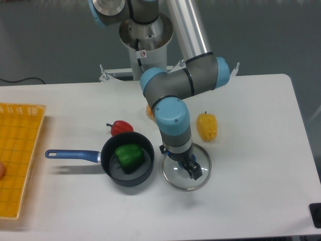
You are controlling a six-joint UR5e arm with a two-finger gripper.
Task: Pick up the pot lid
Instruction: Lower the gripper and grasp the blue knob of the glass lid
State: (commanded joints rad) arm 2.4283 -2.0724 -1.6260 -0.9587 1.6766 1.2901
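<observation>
Camera view, and the gripper [179,159] is pointed down over the pot lid [174,179], its jaws spread apart with the blue knob [182,163] seen between them! Nothing is seen to be lifted; whether the knob is touched cannot be told. The clear, round lid is laid flat on the white tabletop [256,188], and part of it is covered from sight by the gripper.

Over to the left of the lid, the black pan [128,179] is set down near it, a green pepper [129,156] held inside, its blue handle [72,155] pointed away from the lid. Beyond the pan, up and left of the lid, a red pepper [121,128] is spotted. Behind the lid, slightly right, a yellow item [206,126] is placed; farther back and left of the lid, an orange item [150,113] is partly hidden by the gripper. Well left of the lid, a yellow crate [20,155] is cut by the picture's edge.
</observation>
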